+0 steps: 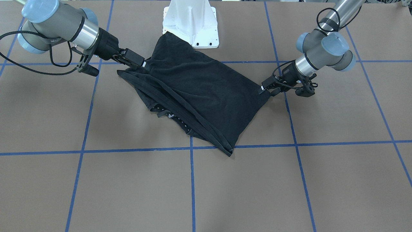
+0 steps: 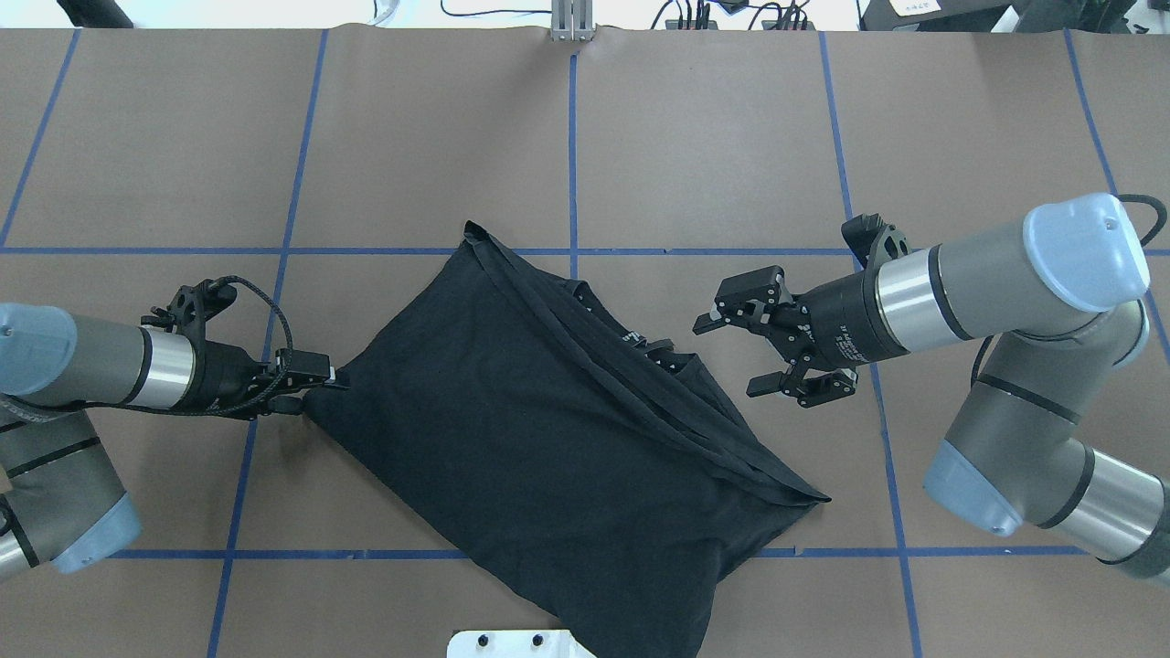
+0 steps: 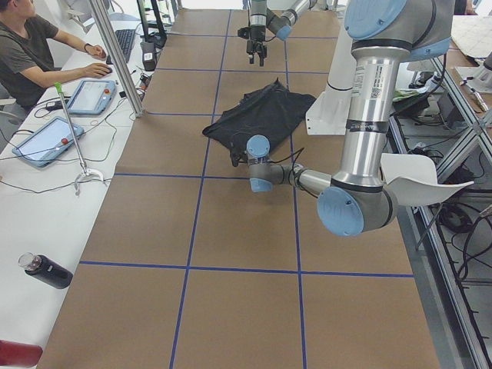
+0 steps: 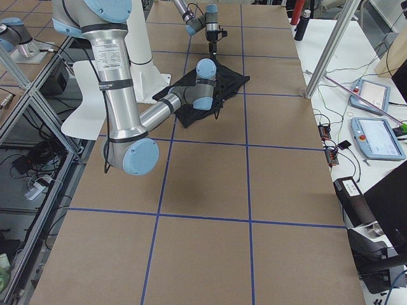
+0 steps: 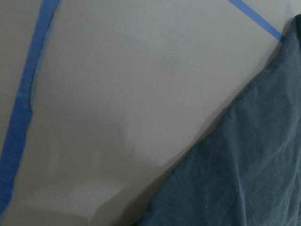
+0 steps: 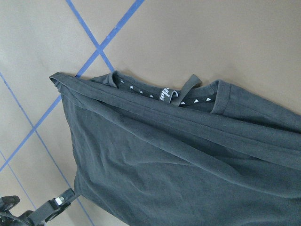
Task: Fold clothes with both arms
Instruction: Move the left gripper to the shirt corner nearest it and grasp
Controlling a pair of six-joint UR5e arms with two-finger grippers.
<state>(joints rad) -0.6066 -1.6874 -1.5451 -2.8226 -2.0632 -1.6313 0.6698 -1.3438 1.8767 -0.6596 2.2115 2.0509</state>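
The clothes are one black T-shirt (image 2: pixel 539 439), folded over and lying slantwise on the table, its collar tape (image 6: pixel 160 94) showing along one edge. My left gripper (image 2: pixel 324 376) is low at the shirt's left corner and still open, just starting to close on the fabric; the front-facing view shows it there (image 1: pixel 261 91) too. My right gripper (image 2: pixel 728 355) is open, held well above the table by the shirt's collar-side edge with nothing between its fingers. In the front-facing view it (image 1: pixel 143 63) sits by the shirt's upper edge (image 1: pixel 180 80). The shirt's logo is hidden.
The brown table (image 2: pixel 713 137) carries a blue tape grid. The white pedestal base (image 1: pixel 191 22) stands at the robot's side, with the shirt's near corner against it. In the exterior left view a person (image 3: pixel 23 46) sits at a side bench with tablets and a bottle (image 3: pixel 46 270).
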